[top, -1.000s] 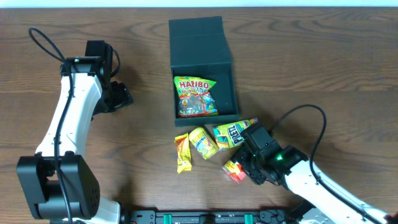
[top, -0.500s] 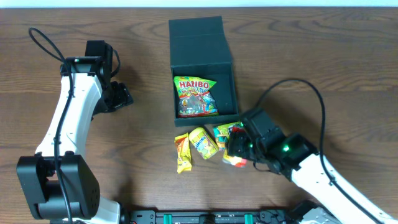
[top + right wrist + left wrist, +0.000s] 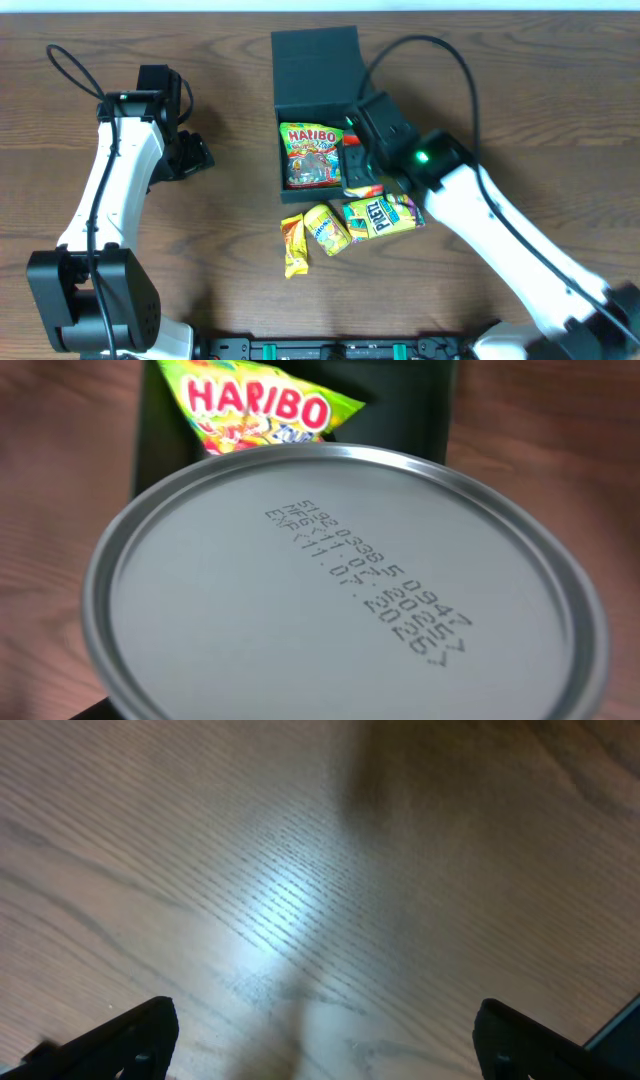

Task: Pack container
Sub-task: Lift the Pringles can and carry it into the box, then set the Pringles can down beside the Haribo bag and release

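Note:
The container [image 3: 318,62] is a dark teal-black box with its flap lid folded back, lying at the table's middle back. A Haribo bag [image 3: 314,155] lies in its left half. My right gripper [image 3: 358,165] hangs over the box's right half, shut on a small red-and-yellow can [image 3: 355,158]. In the right wrist view the can's silver base [image 3: 340,590] with a stamped date hides my fingers, and the Haribo bag [image 3: 255,405] and the box wall [image 3: 400,400] show beyond it. My left gripper [image 3: 190,155] is open over bare wood [image 3: 325,1050], far left of the box.
Three snack packets lie in front of the box: a yellow-green PEZ packet [image 3: 382,215], a yellow packet [image 3: 326,228] and a yellow-orange packet [image 3: 293,246]. The right arm's cable [image 3: 420,45] arcs above the box's right side.
My right gripper has lifted the can from the table at the front right and carried it back and left to above the box. The left arm has not moved.

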Robot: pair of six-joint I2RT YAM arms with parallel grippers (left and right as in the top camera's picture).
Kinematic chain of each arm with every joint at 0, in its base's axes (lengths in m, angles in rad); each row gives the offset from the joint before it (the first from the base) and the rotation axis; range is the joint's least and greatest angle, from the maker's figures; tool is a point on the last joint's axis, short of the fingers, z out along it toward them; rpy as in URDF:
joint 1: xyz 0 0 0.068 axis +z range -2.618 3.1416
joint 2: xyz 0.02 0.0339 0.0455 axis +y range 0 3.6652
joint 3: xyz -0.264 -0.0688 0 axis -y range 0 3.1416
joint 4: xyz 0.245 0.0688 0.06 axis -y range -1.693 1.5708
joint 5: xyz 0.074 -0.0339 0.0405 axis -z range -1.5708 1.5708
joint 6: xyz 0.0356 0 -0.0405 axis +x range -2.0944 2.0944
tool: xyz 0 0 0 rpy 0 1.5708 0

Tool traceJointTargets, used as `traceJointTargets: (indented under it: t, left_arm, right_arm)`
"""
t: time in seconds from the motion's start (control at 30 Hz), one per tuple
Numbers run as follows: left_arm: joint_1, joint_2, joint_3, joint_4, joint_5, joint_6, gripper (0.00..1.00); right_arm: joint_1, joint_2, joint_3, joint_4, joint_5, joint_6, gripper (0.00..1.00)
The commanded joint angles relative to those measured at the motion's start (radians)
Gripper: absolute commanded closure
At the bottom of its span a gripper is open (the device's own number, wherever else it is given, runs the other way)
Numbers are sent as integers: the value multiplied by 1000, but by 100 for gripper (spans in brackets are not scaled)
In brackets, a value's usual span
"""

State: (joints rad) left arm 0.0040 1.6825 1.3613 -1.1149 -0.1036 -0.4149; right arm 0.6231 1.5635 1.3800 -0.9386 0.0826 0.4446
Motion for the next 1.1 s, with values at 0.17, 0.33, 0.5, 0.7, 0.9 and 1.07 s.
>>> traceJointTargets:
  t: [0.17,0.33,0.5,0.7,0.9,1.07]
  left_arm:
    - [3,5,-4,-3,0,-4,5]
    - [3,5,-4,-3,0,-4,5]
    - [3,4,-4,-3,0,-4,5]
    - [3,5,-4,-3,0,-4,5]
    - [3,4,-4,-3,0,-4,5]
    - [3,5,-4,-3,0,-4,5]
  right_arm:
    - [-79,203,150,-19,22,-167,44]
    - [-122,290,153,-8,-19,-173,44]
    - [-133,341,153,13,-99,-172,44]
    - [-133,352,153,22,-110,-172,36]
    - [-132,352,154,19,-110,-172,27]
    - [-132,351,162,-3,-110,-172,25]
